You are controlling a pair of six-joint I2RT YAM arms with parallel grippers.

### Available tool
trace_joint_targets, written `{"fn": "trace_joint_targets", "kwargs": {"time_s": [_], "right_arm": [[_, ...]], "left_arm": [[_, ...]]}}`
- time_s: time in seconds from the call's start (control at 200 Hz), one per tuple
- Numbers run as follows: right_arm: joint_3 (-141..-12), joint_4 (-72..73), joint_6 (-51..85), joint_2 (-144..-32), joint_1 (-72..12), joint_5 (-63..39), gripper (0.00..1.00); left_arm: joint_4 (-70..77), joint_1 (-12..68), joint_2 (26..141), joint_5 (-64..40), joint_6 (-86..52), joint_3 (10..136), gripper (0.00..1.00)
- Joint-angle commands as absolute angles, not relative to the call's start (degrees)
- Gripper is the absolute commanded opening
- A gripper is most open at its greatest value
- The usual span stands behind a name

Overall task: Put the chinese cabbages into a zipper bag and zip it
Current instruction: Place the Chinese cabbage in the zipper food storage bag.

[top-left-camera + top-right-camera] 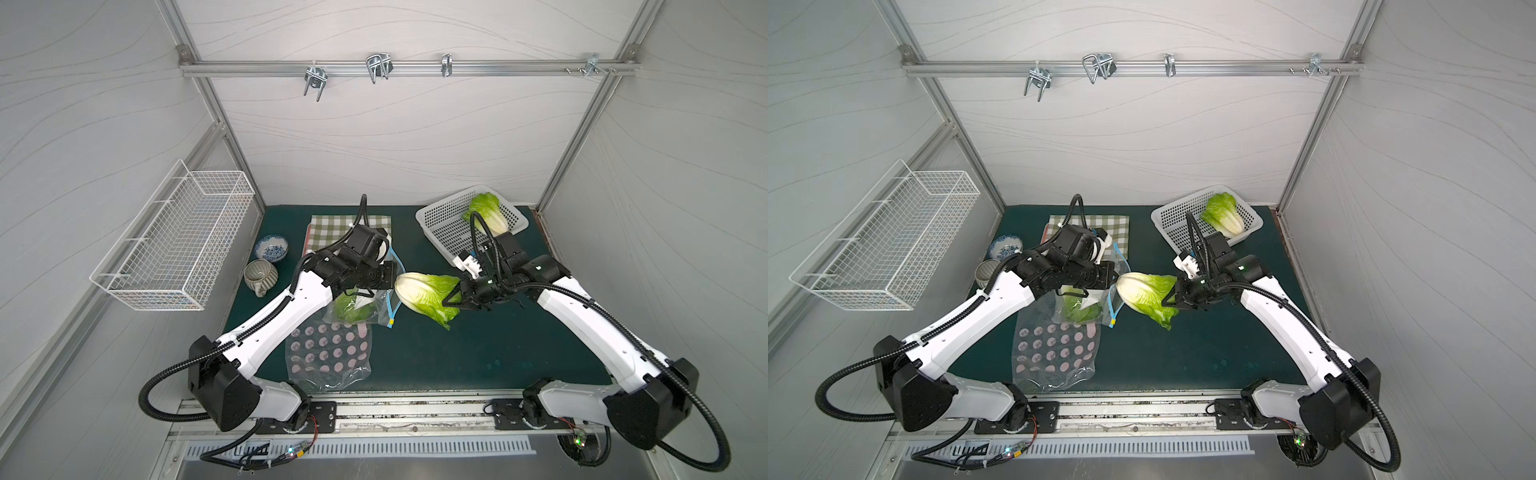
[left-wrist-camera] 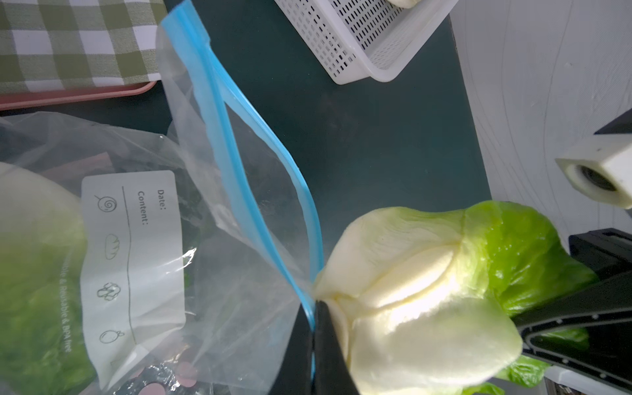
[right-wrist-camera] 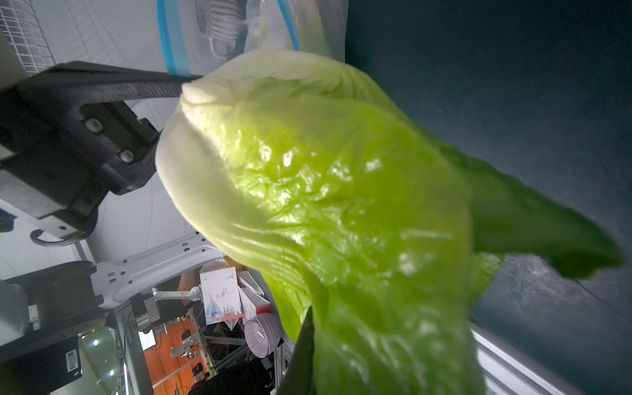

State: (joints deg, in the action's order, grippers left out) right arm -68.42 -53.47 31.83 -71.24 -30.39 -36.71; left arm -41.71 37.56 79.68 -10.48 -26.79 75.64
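A: What is the right gripper [image 1: 451,297] doing?

B: Its jaws are clamped on the leafy green end of the 1st cabbage [image 1: 424,297], which hangs clear of the green mat [image 1: 478,353], white base pointing at the left arm.

A: And the left gripper [image 2: 314,328]?

B: Closed tight, pinching the blue zip strip [image 2: 219,113] of the zipper bag [image 2: 239,273] and holding that edge up. The left wrist view shows the mouth gaping, the 2 blue lips apart.

A: How close is the cabbage to the bag?

B: Its white base sits right against the left gripper's fingers [image 2: 328,342], at the mouth, still outside.

A: The other cabbages?

B: The 2nd cabbage [image 1: 351,309] is already inside the bag, under the left wrist. The 3rd cabbage [image 1: 488,214] lies in the white basket [image 1: 440,232] at the back right, behind the right arm.

A: Anything else around?

B: Clear plastic with pink dots [image 1: 328,353] lies just in front of the bag; whether it belongs to the same bag is unclear. A checked cloth [image 1: 332,226] lies behind the left gripper, 2 bowls [image 1: 271,248] stand to its left, and a wire rack [image 1: 174,241] hangs on the left wall.
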Motion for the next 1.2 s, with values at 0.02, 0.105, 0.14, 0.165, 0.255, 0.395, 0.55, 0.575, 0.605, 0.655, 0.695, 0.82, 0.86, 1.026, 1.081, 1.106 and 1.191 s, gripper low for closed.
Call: {"fn": "trace_joint_targets", "kwargs": {"time_s": [0.02, 0.105, 0.14, 0.165, 0.255, 0.395, 0.55, 0.575, 0.605, 0.655, 0.695, 0.82, 0.86, 1.026, 1.081, 1.106, 1.191], "right_arm": [[-69.42, -54.43, 29.51, -69.36, -28.38, -40.37, 0.03], [-68.27, -53.01, 30.09, -68.61, -27.26, -41.94, 0.03], [-67.69, -52.69, 29.99, -68.68, -27.24, -42.06, 0.03], [-67.24, -52.52, 30.0, -68.81, -27.25, -42.27, 0.02], [-65.37, -50.91, 30.66, -68.57, -27.25, -42.02, 0.02], [-64.66, -49.69, 31.51, -68.58, -27.3, -42.45, 0.02], [-68.36, -51.41, 31.6, -70.63, -27.33, -46.17, 0.01], [-69.3, -51.76, 31.72, -71.25, -27.33, -47.45, 0.0], [-70.4, -52.22, 31.77, -71.85, -27.33, -48.31, 0.0], [-71.8, -52.6, 32.33, -72.53, -27.33, -49.74, 0.0], [-72.46, -52.12, 33.3, -72.89, -27.25, -50.88, 0.0], [-70.53, -45.18, 39.03, -73.61, -28.4, -53.72, 0.0], [-68.91, -42.79, 40.6, -74.04, -29.34, -53.21, 0.0], [-66.31, -39.86, 41.67, -77.4, -32.82, -48.78, 0.0], [-66.5, -38.89, 42.61, -77.89, -32.85, -48.1, 0.0], [-66.89, -38.66, 43.21, -78.11, -32.93, -47.75, 0.0], [-67.87, -35.26, 46.98, -78.03, -34.08, -48.29, 0.0]], "left_arm": [[-37.86, 39.18, 79.89, -11.16, -25.58, 79.02, 0.0], [-37.86, 39.2, 79.65, -10.66, -25.87, 78.97, 0.0], [-37.64, 39.12, 79.63, -10.74, -26.24, 78.93, 0.0], [-37.54, 39.11, 79.71, -10.87, -26.48, 78.95, 0.0], [-37.66, 39.1, 80.26, -11.0, -27.06, 79.1, 0.0], [-38.43, 39.28, 80.51, -10.33, -26.62, 78.75, 0.0], [-39.43, 44.13, 80.71, -8.38, -21.44, 79.08, 0.0], [-39.74, 44.9, 80.9, -8.33, -20.82, 79.1, 0.0], [-40.01, 45.69, 80.99, -8.17, -20.34, 78.87, 0.0], [-40.21, 46.43, 80.67, -7.76, -20.01, 78.15, 0.0], [-40.24, 46.67, 80.19, -7.43, -20.03, 77.43, 0.0], [-39.77, 46.6, 77.87, -7.66, -20.08, 75.88, 0.0], [-39.64, 46.58, 77.4, -7.86, -20.12, 75.68, 0.0], [-39.22, 46.64, 77.24, -9.56, -20.72, 75.85, 0.0], [-38.87, 46.65, 77.43, -10.25, -21.17, 75.99, 0.0], [-38.62, 46.63, 77.5, -10.5, -21.38, 76.05, 0.0], [-37.87, 46.62, 77.52, -11.32, -22.28, 76.27, 0.0]]}}
